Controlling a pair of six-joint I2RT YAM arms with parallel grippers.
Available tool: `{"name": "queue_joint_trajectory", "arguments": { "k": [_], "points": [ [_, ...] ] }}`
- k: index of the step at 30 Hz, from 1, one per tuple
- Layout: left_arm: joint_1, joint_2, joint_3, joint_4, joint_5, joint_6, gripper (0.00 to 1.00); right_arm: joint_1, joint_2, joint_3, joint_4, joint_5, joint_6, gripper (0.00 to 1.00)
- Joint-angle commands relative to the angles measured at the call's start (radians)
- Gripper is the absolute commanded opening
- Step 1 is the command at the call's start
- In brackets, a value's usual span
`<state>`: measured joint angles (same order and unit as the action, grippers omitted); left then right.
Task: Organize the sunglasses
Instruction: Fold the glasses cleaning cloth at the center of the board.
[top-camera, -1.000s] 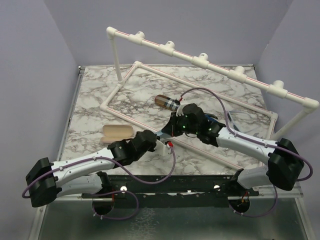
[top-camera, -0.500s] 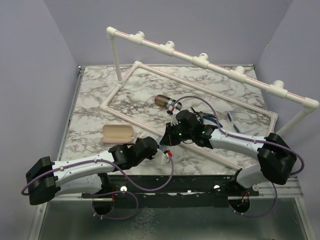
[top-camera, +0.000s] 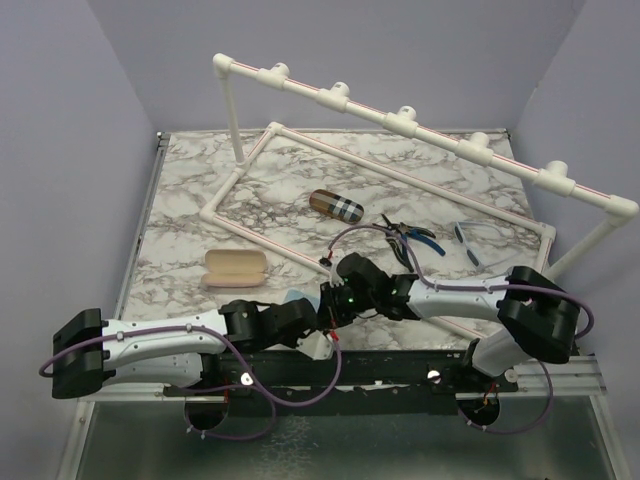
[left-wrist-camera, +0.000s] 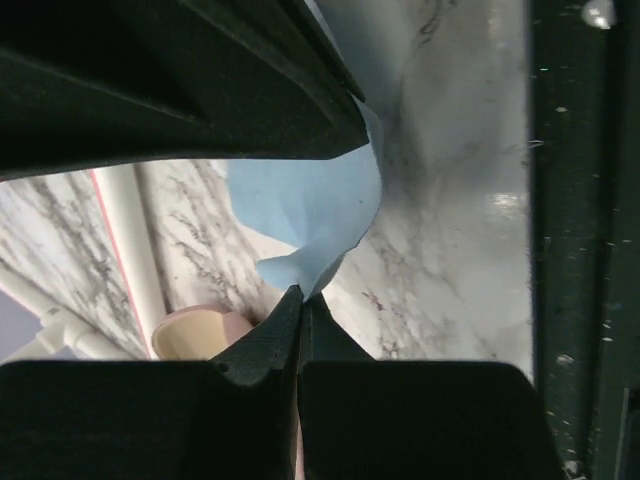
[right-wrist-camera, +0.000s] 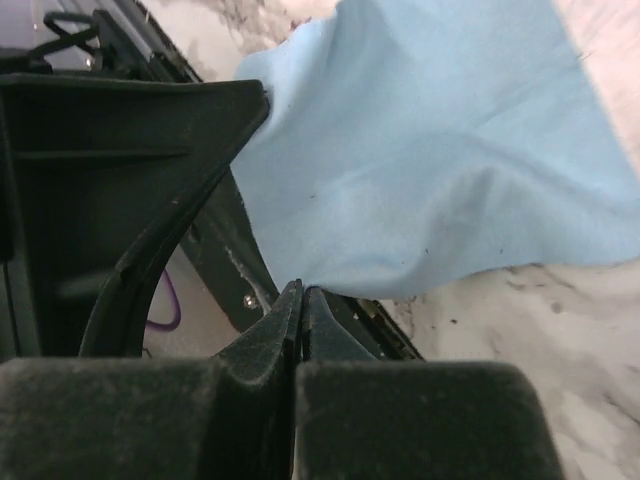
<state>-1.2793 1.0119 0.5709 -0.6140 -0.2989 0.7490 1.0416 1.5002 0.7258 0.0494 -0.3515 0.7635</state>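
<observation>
- We find the left tool (left-wrist-camera: 300, 300) and right tool (right-wrist-camera: 298, 295) each clenched on the blue cloth (right-wrist-camera: 430, 150).
- The sunglasses (top-camera: 470, 240) lie on the bench (top-camera: 200, 200), apart to the right.
- We judge them light and fragile; take the frame, not the lenses.

We have both arms wrist to wrist, low and close to their bases

Our left arm (top-camera: 160, 340) stretches rightward, nearly flat; our right arm (top-camera: 460, 292) folds leftward from its base, forearm level. The wrists sit almost together between the two bases. Both pairs of jaws are pressed tight, no gap showing, each nipping an edge of the blue cloth (right-wrist-camera: 430, 150) at its tips
</observation>
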Motion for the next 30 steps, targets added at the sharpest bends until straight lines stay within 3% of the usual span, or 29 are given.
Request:
{"name": "queue_joint_trajectory", "arguments": {
  "k": [1,3,14,20,24,30],
  "points": [
    [-0.021,-0.005,-0.030,-0.079,0.105,-0.063,0.00,0.024,0.026,-0.047,0.057,-0.024,0.076,0.01],
    [-0.022,-0.007,-0.041,-0.080,0.123,-0.070,0.00,0.023,0.028,-0.072,0.088,-0.014,0.097,0.01],
    [-0.017,0.035,-0.046,-0.023,0.115,-0.103,0.00,0.018,0.023,-0.106,0.064,0.001,0.076,0.31],
    [0.010,0.080,-0.023,-0.027,0.136,-0.119,0.00,0.008,-0.058,-0.142,0.021,0.028,-0.055,0.35],
    [0.041,0.110,-0.005,-0.033,0.163,-0.134,0.00,0.007,-0.125,-0.196,0.077,0.040,-0.162,0.38],
    [0.173,0.196,0.074,-0.062,0.252,-0.125,0.00,0.007,-0.193,-0.262,0.185,0.073,-0.278,0.42]
  ]
}}
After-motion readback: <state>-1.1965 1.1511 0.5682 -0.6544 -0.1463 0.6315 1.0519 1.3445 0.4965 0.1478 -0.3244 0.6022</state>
